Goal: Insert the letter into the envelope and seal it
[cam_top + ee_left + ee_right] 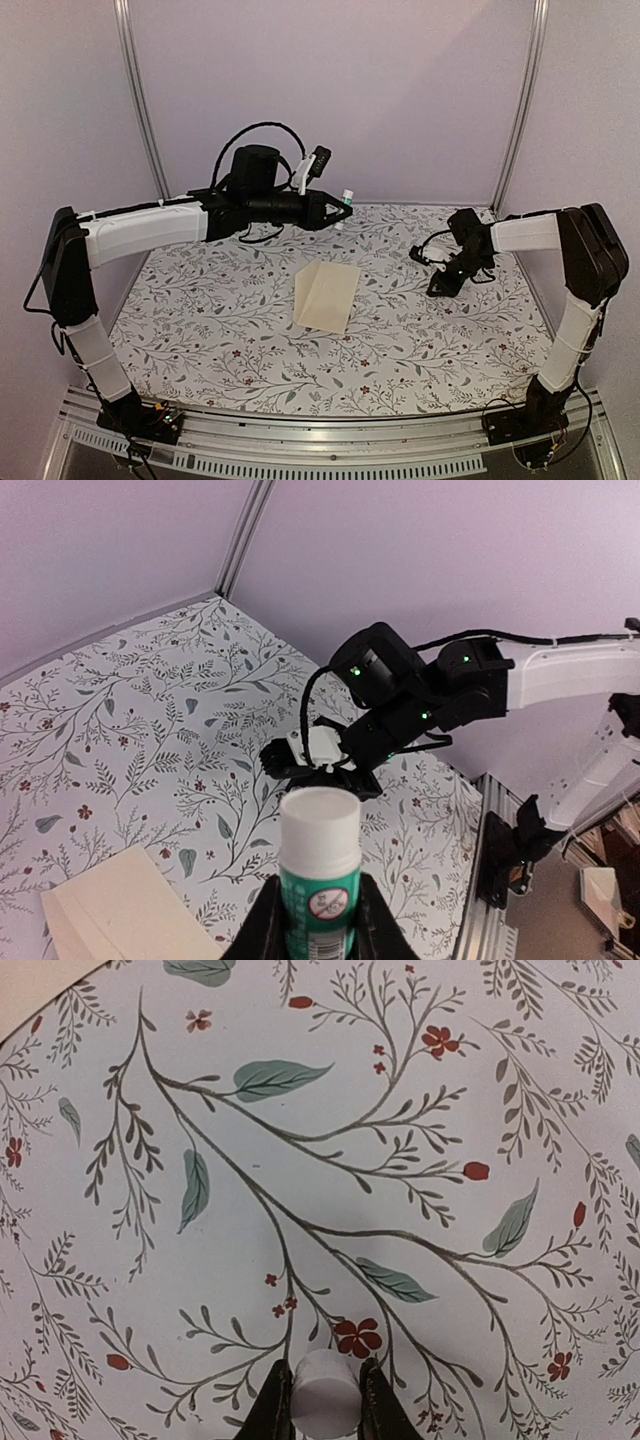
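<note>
Floral-printed table (200,330), seen from behind the two arms. The envelope (327,297), plain cream, lies flat near the middle of the table, turned at a slant to its edges and apart from both arms; a crease runs along its length. Left gripper (340,208): raised above the far edge, clenched on a glue stick (346,198) with a green label and a white top, which stands out beyond the fingertips. Right gripper (438,288): pointed down, low over the table between the envelope and the right edge, clamped on a small white round piece (325,1400); whether that piece touches the table cannot be told
</note>
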Controlling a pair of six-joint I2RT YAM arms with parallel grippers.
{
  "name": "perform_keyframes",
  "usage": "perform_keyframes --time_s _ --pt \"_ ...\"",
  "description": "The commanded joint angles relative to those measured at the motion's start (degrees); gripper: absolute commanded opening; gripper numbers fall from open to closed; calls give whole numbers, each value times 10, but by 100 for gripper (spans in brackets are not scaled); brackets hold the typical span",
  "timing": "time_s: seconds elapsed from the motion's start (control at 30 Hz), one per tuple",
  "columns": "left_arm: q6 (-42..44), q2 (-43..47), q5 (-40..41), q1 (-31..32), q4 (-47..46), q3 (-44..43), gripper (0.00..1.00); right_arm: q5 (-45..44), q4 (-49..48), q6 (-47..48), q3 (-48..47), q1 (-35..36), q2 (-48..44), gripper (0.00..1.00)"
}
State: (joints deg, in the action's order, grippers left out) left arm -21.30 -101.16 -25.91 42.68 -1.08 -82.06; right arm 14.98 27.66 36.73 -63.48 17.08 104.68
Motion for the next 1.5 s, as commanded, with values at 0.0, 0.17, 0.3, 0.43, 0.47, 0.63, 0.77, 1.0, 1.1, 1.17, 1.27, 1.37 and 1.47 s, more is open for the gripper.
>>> perform_keyframes --time_s 0.0,0.17,0.3,0.43,0.47,0.63,0.77,1.0,1.1,1.17,1.27,1.37,1.47 --pt "-3 19 5 -3 -12 -4 4 -10 -23 -12 9 1 17 18" --pt "-3 14 5 -3 -8 -6 4 -10 -24 -16 12 1 27 31" --pt "-2 10 2 -3 -8 -9 4 -11 -23 -17 11 0 29 36" --pt "0 6 1 -2 -6 -19 4 8 2 -25 -13 0 10 43" --pt "1 6 1 -4 -7 -22 4 27 21 -26 -29 -4 1 44" --pt "-4 9 10 -6 -29 -28 4 141 81 -34 -105 -18 -102 46" --pt "-20 12 46 -5 -70 -28 3 169 65 -50 -128 -18 -175 47" --pt "-60 16 142 8 -232 -13 3 221 17 -180 -155 4 -227 46" --pt "-71 7 160 18 -299 -14 3 195 4 -194 -178 55 -228 43" --pt "-71 -2 163 26 -327 -21 2 205 -13 -203 -192 74 -227 42" --pt "-79 -18 145 33 -349 -36 2 229 -30 -240 -220 97 -217 42" --pt "-96 -36 104 35 -369 -49 2 230 -40 -256 -247 122 -195 42" --pt "-110 -48 69 39 -387 -56 2 240 -57 -268 -266 135 -177 43"
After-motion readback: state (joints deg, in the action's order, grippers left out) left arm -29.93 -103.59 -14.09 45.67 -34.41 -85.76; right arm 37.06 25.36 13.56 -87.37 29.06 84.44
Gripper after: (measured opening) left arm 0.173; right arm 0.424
